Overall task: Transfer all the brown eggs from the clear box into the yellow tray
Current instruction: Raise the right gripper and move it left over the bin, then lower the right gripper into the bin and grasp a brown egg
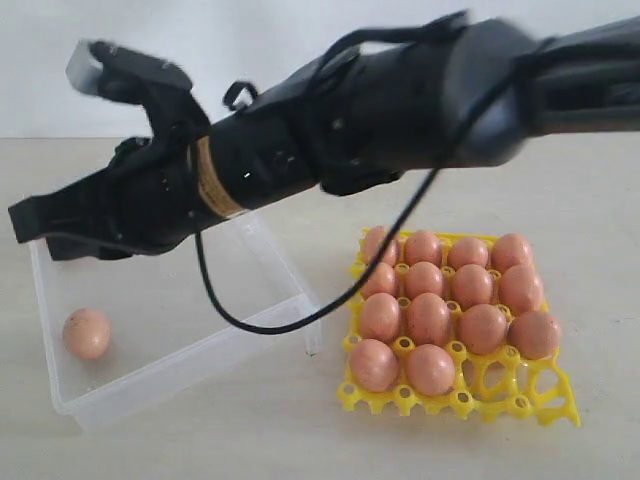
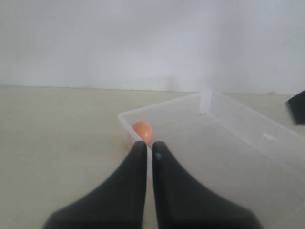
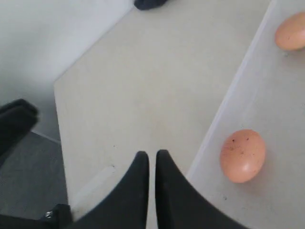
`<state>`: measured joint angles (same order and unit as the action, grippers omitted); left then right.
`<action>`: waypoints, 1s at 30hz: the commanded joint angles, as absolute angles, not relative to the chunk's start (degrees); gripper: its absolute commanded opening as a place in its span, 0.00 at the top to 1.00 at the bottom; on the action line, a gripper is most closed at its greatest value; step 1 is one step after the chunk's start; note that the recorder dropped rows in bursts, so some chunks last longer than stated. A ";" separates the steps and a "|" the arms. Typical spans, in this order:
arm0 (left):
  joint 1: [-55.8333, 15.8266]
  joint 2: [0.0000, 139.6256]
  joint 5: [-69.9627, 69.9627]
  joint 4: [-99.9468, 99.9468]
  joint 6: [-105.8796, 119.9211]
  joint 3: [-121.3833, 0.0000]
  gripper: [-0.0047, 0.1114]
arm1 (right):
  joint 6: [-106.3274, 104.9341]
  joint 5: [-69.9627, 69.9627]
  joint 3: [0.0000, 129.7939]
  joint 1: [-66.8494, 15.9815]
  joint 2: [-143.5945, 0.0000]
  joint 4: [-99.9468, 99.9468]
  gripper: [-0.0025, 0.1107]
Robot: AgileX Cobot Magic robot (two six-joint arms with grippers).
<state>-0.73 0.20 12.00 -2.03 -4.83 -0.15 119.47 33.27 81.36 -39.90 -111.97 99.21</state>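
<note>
The right gripper [image 3: 152,153] has its jaws pressed together on nothing. Its tips hang past the wall of the clear box [image 3: 236,81], over bare table [image 3: 143,86]. Just inside that wall lies one brown egg [image 3: 242,155], with free floor all around it; a second egg [image 3: 291,31] lies farther along. The left gripper [image 2: 148,144], its jaws also pressed together and empty, faces the box's wall near a corner. Well apart, the yellow tray [image 1: 520,405] holds fourteen brown eggs [image 1: 430,318], and two cells [image 1: 500,378] at one front corner stand open.
</note>
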 commanded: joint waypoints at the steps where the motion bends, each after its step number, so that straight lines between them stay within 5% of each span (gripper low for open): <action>1: -0.62 0.00 11.76 -2.11 -4.93 0.00 0.92 | 116.39 36.14 90.64 -39.95 -120.39 99.95 0.98; 6: -0.62 0.00 11.76 -2.11 -4.93 0.00 0.92 | 101.15 31.14 92.68 -41.51 -120.32 99.95 0.98; 11: -0.62 0.00 11.87 -2.11 -4.93 0.00 0.92 | 90.76 -1.71 92.68 -49.47 -118.23 99.95 0.98; 15: -0.62 0.00 11.87 -2.11 -4.93 0.00 0.92 | 53.58 -32.80 93.07 -58.16 -119.72 95.63 0.98; 18: -0.62 0.00 11.87 -2.11 -4.93 0.00 0.92 | 35.33 -41.11 96.55 -58.46 -120.65 68.44 0.98; 25: -0.62 0.00 11.87 -2.11 -4.93 0.00 0.92 | -4.98 -40.85 108.35 -44.43 -121.72 -14.12 0.98; 30: -0.62 0.00 11.87 -2.11 -4.93 0.00 0.92 | -16.28 -58.85 118.27 -34.09 -129.51 -42.32 0.92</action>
